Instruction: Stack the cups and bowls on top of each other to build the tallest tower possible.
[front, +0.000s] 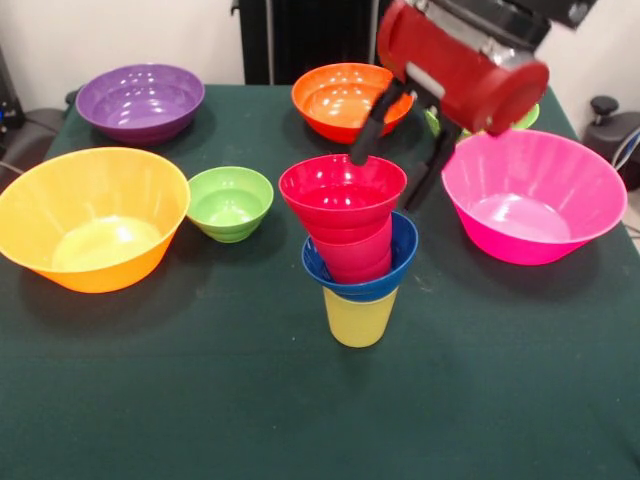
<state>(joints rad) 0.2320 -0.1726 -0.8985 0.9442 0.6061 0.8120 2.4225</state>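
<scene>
Mid-surface stands the tower (358, 250): yellow cup (360, 318), small blue bowl (367, 278), red cup (352, 250), small red bowl (342, 190), each nested upright for height. Tool (392, 175) hangs behind it, spread open, empty. Unused bowls ring the edges.

You have one view, the front camera. It looks from across the green table (150, 400) toward the robot, raised and tilted down, fairly close. The far edge runs along the top, with the arm (462, 62) coming in from above. The near edge lies out of frame.
</scene>
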